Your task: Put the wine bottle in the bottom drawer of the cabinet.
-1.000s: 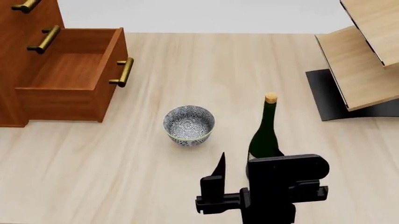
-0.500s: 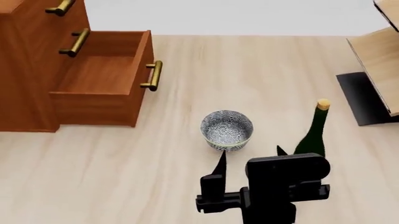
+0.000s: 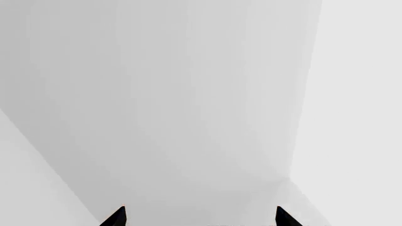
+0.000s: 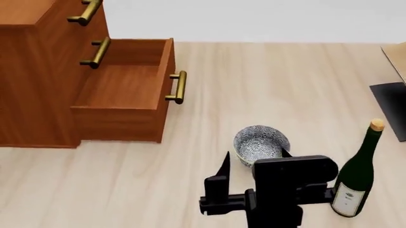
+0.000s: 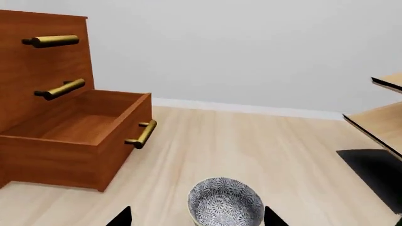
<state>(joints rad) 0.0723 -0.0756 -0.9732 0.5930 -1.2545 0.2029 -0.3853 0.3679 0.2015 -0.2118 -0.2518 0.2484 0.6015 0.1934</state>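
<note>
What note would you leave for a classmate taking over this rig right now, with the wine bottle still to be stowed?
Left gripper: open, empty, facing blank wall.
Right gripper: open, empty, above the patterned bowl.
Wine bottle: upright on the table, right of the bowl, not held.
Bottom drawer of the cabinet: pulled open, nothing inside.
Done: drawer open.
Left: grasp the bottle, place it in the drawer.

A pale wood-grain tabletop [image 4: 273, 80] carries everything, with a light grey wall beyond its far edge. The cabinet [image 4: 32, 76] stands at the far left with its bottom drawer [image 4: 123, 92] pulled out over the tabletop. A blue-patterned bowl [image 4: 260, 142] sits near the middle, the wine bottle [image 4: 356, 173] stands upright toward the near right, and a black base plate [image 4: 392, 107] lies at the right edge.
</note>
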